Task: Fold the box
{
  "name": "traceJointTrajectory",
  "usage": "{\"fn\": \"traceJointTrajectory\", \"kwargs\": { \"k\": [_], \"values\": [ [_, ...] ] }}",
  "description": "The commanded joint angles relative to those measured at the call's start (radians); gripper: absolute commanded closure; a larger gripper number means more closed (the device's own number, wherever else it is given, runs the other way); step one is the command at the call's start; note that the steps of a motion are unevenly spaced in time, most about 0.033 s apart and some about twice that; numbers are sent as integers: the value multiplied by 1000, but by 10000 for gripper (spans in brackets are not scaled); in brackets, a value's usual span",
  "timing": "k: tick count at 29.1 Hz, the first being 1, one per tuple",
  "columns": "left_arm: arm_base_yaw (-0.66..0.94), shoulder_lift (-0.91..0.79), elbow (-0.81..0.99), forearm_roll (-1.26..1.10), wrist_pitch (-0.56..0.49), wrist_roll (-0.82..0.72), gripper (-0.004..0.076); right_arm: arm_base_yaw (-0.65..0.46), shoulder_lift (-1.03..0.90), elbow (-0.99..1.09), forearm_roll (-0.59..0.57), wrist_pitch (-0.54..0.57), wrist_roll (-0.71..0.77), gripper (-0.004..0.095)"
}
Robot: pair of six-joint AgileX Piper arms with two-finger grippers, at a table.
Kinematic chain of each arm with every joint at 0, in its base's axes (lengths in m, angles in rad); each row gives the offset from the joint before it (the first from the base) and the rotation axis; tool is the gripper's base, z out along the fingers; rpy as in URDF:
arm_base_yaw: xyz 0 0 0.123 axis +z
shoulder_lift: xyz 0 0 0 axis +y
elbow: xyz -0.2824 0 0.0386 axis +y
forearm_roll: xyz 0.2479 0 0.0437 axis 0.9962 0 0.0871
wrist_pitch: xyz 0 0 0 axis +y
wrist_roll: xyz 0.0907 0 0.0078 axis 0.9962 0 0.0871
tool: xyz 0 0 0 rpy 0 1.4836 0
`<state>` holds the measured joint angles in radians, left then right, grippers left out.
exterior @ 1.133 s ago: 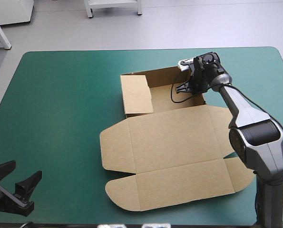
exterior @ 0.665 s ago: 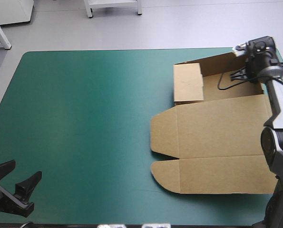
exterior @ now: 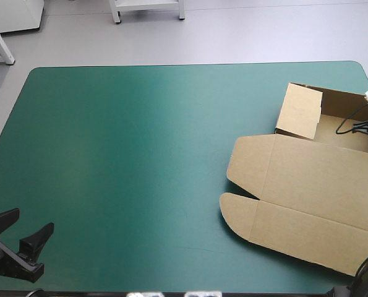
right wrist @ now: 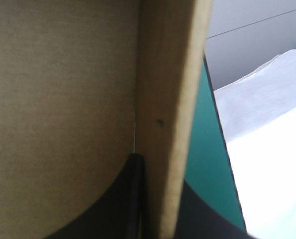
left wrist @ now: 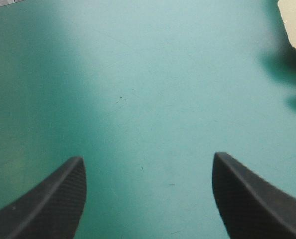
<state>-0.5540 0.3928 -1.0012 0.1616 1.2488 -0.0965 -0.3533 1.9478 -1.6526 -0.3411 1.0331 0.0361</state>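
One brown box (exterior: pixel 307 179) lies at the right edge of the teal-green surface (exterior: pixel 128 148). Its lid panels are laid flat, and two rounded flaps (exterior: pixel 238 162) are turned toward the middle of the surface. One side flap (exterior: pixel 300 110) is raised and tilted inward over the tray. Two tools are counted. The left tool (exterior: pixel 34 221) is held released near the front left corner, its two black fingers (left wrist: pixel 53 199) spread over bare cover. The right tool (right wrist: pixel 155 172) is clenched on one upright wall (right wrist: pixel 167 99) of the box.

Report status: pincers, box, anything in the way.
Left pincer open over teal-green cover. Right pincer shut on the box, gripping a raised wall. Box at cover's right edge, lid flat. Nothing blocking.
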Motion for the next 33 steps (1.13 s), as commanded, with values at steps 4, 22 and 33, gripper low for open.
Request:
{"fn": "traceJointTrajectory", "kwargs": {
  "k": [4, 22, 33],
  "values": [
    [-7, 16, -19, 14, 17, 0, 214, -74, -40, 7, -44, -5, -63, 641],
    [-7, 16, -19, 6, 15, 11, 214, -75, -371, -82, 392, 3, -168, 198],
    [-7, 15, -19, 130, -7, 13, 233, 119, -795, 374, 639, -149, -336, 556]
  ]
}}
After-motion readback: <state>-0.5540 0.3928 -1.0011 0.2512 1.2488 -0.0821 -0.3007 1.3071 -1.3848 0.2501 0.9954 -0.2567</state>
